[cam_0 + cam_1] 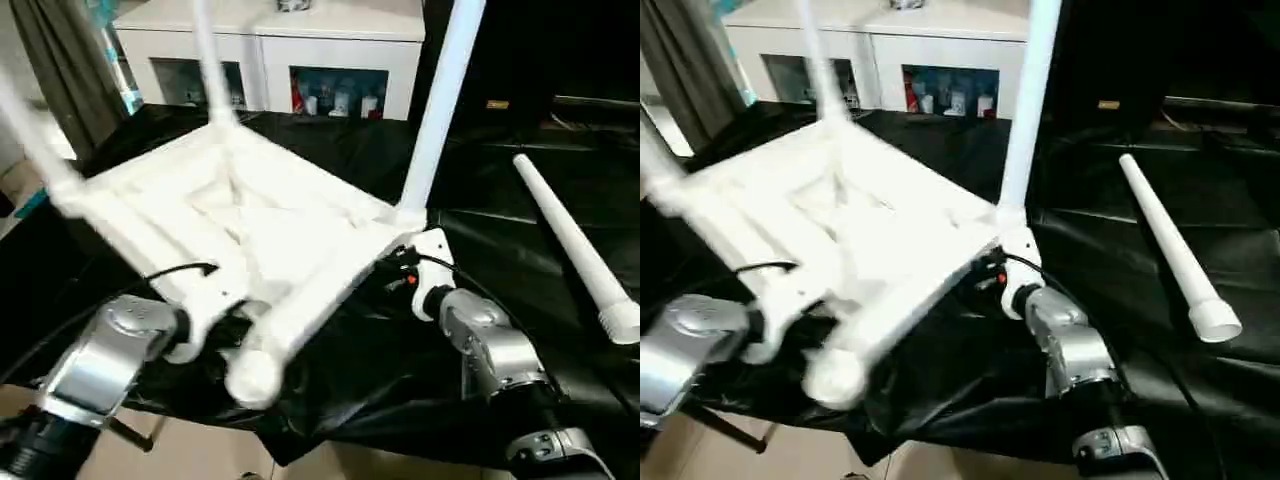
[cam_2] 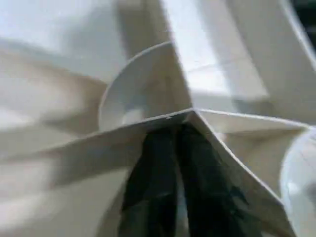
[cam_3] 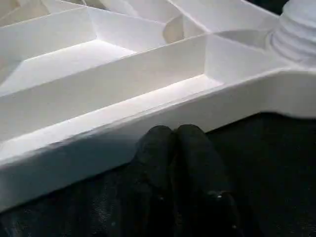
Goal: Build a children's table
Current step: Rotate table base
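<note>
Table top [image 1: 250, 215] is upside down on the black sheet [image 1: 520, 200], tilted, near edge right at both my grippers. Loose leg [image 1: 575, 245] lies well off to the right, long axis running far-to-near, so right arm's nearer imo. Count: 3 legs socketed, 1 loose, 1 top. Left gripper [image 2: 180, 143] fingers together against a rib, right gripper [image 3: 173, 140] also together, under the rim, holding nothing afaict.

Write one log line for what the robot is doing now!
table top: upside down, tilted | legs fitted: three | spare leg: lying on black cloth | empty socket: nearest corner
</note>
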